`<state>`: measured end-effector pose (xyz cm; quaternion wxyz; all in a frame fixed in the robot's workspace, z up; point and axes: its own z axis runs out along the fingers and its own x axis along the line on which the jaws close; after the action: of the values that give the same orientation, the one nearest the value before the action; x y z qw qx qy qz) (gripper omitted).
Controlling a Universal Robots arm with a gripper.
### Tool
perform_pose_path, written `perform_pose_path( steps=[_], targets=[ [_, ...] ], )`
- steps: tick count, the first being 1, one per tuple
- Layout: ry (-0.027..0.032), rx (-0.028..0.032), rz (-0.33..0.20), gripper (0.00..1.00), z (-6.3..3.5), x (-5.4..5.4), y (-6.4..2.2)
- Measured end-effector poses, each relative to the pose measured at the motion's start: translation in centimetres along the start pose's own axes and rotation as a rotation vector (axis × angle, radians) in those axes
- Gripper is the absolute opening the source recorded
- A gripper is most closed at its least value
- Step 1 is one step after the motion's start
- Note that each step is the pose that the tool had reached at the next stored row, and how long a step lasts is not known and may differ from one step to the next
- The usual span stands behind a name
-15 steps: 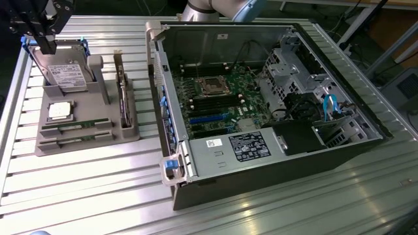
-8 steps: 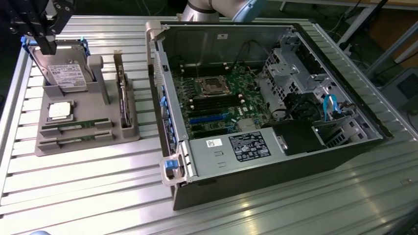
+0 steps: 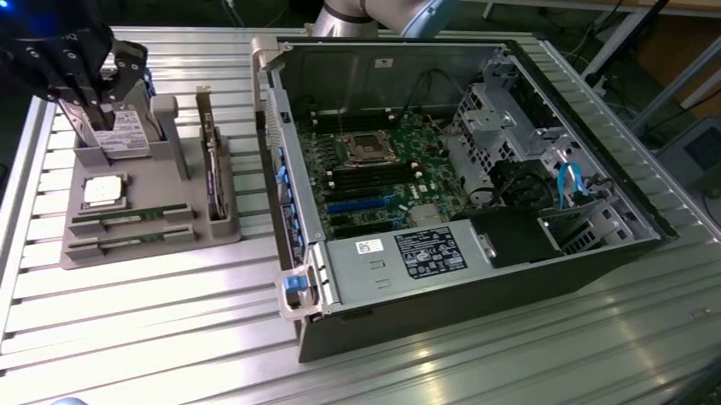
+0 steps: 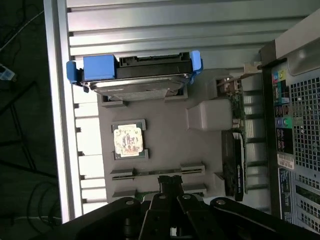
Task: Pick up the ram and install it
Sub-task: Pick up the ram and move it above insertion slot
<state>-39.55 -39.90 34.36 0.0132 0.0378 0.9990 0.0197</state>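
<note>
Exterior view: your gripper (image 3: 104, 89) hangs clenched, empty, over the far end of the holder (image 3: 158, 192) (pickup stage); the seated ram (image 3: 130, 221) needs parted fingers.

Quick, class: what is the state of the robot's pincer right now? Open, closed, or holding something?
Pincer: closed, nothing seen in its grip; the ram sticks lie in the grey holder.
</note>
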Motion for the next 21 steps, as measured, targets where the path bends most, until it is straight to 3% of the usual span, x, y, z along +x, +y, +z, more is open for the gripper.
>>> perform_pose_path(
  steps=[5, 14, 19, 21],
  targets=[
    [-0.0001, 0.0005, 0.0, 0.11, 2.32, 0.1, -0.09],
    [0.0, 0.0009, 0.0, 0.11, 2.37, 0.1, -0.09],
    [0.0002, -0.002, 0.0, 0.11, 2.37, 0.1, -0.09],
    [0.0002, -0.002, 0.0, 0.17, 2.37, 0.1, -0.09]
  ],
)
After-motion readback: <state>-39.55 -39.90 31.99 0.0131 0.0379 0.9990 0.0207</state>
